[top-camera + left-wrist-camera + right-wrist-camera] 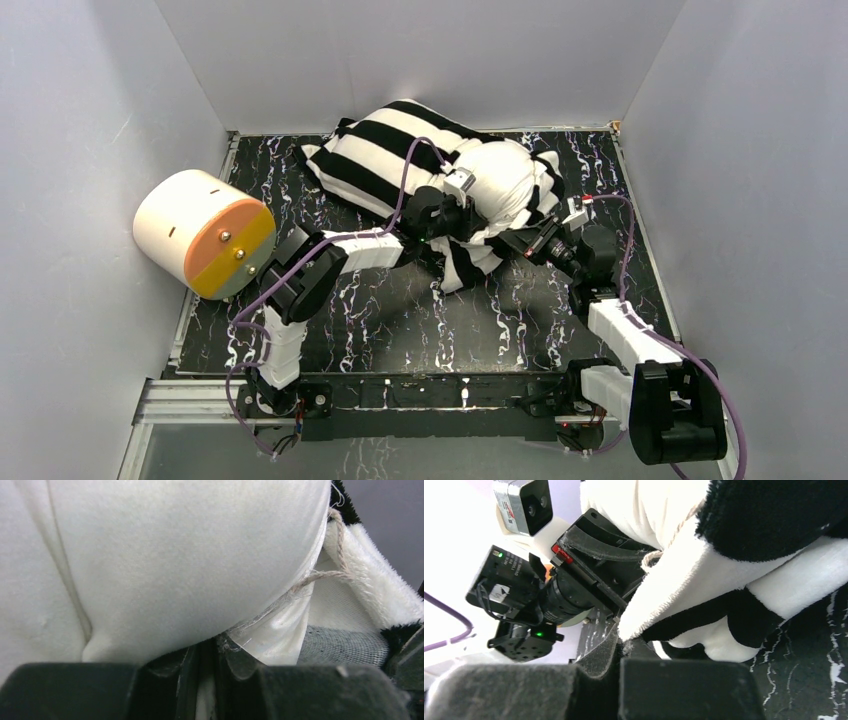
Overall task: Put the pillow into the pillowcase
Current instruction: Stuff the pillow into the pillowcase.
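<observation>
Pinching a fold of the plump white fabric pillow (500,172), the left gripper (202,677) has jaws nearly together; the right gripper (619,652) is clamped on the hem of the black-and-white striped plush pillowcase (380,150), the pillow half inside. A shallow pinch could slip, letting the hem ride back off

The tabletop (420,325) lies open in the near middle; a cream cylinder (195,230) blocks the left, pillow (500,175) and pillowcase (380,150) crowd the far side.
</observation>
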